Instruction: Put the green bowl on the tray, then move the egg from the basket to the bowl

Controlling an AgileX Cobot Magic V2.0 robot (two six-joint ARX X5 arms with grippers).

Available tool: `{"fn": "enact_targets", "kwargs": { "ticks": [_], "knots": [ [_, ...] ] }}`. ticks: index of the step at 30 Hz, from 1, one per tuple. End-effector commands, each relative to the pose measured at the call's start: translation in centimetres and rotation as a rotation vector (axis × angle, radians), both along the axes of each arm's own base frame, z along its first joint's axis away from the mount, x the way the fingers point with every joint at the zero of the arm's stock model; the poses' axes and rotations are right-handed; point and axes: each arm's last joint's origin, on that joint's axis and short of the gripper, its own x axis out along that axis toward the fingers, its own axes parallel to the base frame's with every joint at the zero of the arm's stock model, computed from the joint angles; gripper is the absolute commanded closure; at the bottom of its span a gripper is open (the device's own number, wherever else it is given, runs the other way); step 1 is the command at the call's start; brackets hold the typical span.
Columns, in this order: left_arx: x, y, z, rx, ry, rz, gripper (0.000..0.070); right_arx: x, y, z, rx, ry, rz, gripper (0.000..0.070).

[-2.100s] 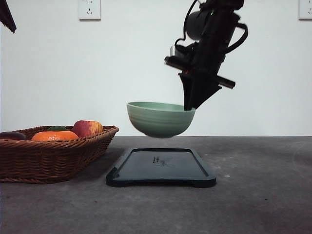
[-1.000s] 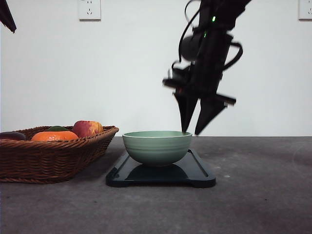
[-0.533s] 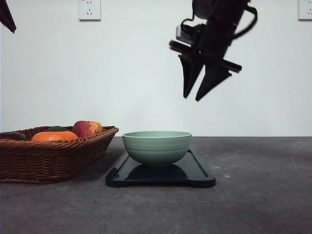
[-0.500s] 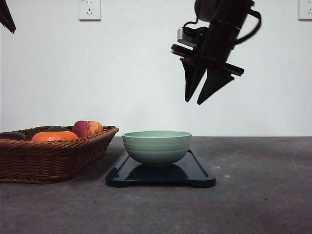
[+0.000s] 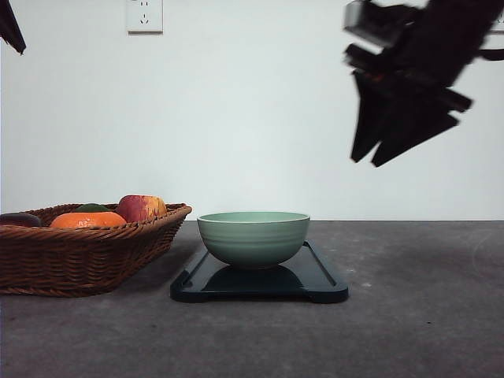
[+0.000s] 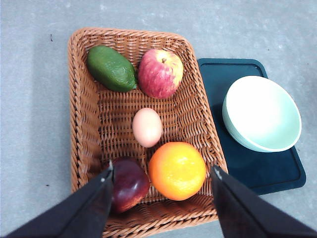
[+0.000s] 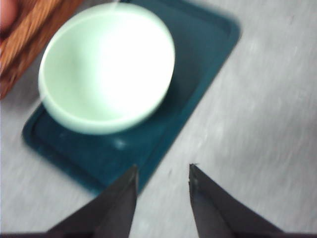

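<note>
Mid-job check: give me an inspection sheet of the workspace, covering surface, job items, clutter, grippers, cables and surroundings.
Surface: grey table, bare around the tray.
Green bowl: upright on the tray, empty.
Egg: in the basket, mid-floor, not yet gripped.
Clutter: apple, orange, avocado and a dark red fruit share the basket.
Left gripper: open, above the basket.
Right gripper: open, empty, raised to the right of the bowl.
Cables: nothing seen clearly.
Surroundings: white wall with a socket.
</note>
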Motion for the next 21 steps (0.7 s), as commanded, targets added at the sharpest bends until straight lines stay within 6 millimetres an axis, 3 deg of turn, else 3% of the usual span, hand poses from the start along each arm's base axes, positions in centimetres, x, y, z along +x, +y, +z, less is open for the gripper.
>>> {"fn": "enact_targets", "kwargs": {
  "ticks": [1,11,21],
  "knots": [
    [0.4,-0.2,0.5,-0.005,-0.015,-0.012,0.0315,-1.3,-0.4,0.2,0.019,-0.050,0.024,0.0501],
    [2.8,-2.1,-1.2,-0.018,0.077,-0.065,0.0314,-7.8,-3.2,-0.1,0.072,-0.185,0.035,0.0501],
    [8.0,-4.6,-2.3,0.044,0.152,-0.061,0.0313,-9.6,-4.0,-0.1,0.067,-0.162,0.044,0.0501]
  ]
}}
